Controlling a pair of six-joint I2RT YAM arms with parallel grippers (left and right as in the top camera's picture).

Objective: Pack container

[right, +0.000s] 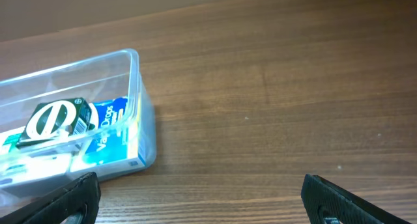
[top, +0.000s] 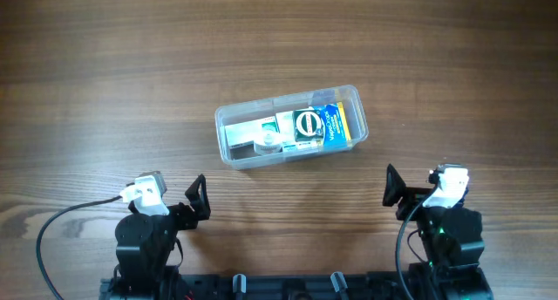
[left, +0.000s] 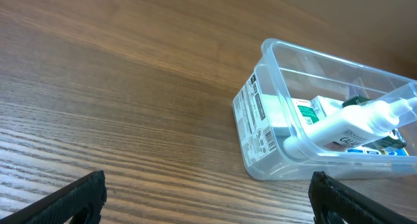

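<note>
Diffuse, even lighting.
The wooden table (top: 131, 64) is bright and evenly lit; the container (top: 232, 141) casts a faint, soft shadow. In the left wrist view a pale sheen washes the far wood and the clear walls carry white highlights; the right wrist view is slightly soft.

Black left claw (top: 200, 198), black right claw (top: 391, 187), 2 white camera housings (top: 144, 194), black cables (top: 41, 248).

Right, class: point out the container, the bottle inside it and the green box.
container (top: 223, 136), overhead view, left end wall
bottle (left: 333, 127), left wrist view, middle of its body
green box (right: 55, 118), right wrist view, its logo face
</note>
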